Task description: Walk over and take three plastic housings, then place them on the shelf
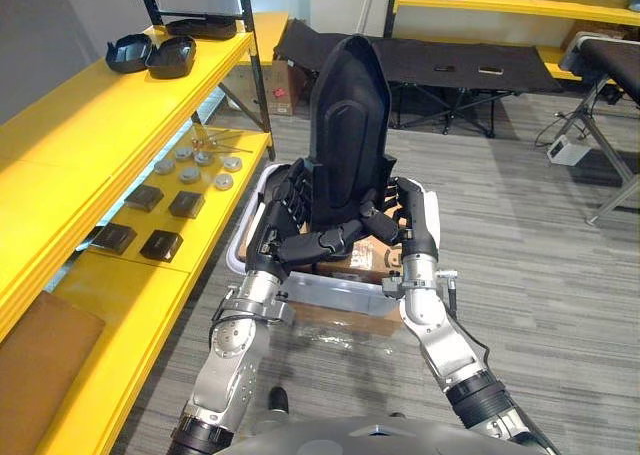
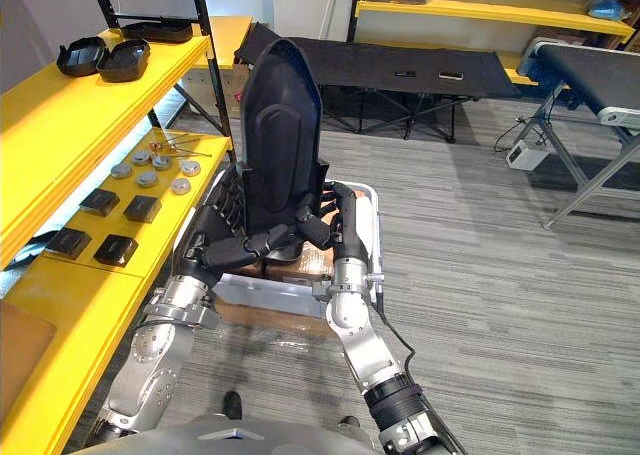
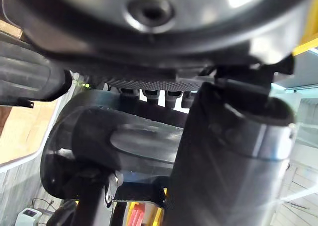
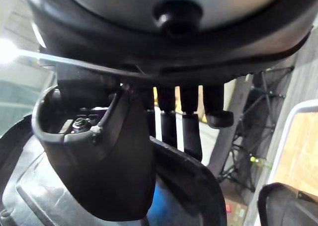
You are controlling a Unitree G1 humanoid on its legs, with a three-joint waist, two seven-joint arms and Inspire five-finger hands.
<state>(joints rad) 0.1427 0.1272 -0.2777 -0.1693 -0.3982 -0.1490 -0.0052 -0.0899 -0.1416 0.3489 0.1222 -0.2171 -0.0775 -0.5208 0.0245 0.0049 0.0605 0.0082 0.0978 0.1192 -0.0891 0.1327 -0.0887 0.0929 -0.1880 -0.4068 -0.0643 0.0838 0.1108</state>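
Note:
I hold a tall black plastic housing (image 1: 350, 125) upright in front of me, between both hands. My left hand (image 1: 285, 210) is open at its lower left side, thumb reaching across the front. On the lower right side my right hand (image 1: 415, 215) clasps it, thumb on the front as well. The left wrist view shows the housing (image 3: 99, 141) pressed against that hand's fingers. The top yellow shelf (image 1: 100, 125) runs along my left. Two more black housings (image 1: 130, 53) (image 1: 172, 55) lie at its far end, and a third (image 1: 200, 27) lies behind them.
A white bin (image 1: 330, 293) with a cardboard box (image 1: 360, 260) stands on the floor right below the held housing. The lower yellow shelf carries small black blocks (image 1: 187, 204) and round metal discs (image 1: 190, 173). A black table (image 1: 450, 60) stands further back.

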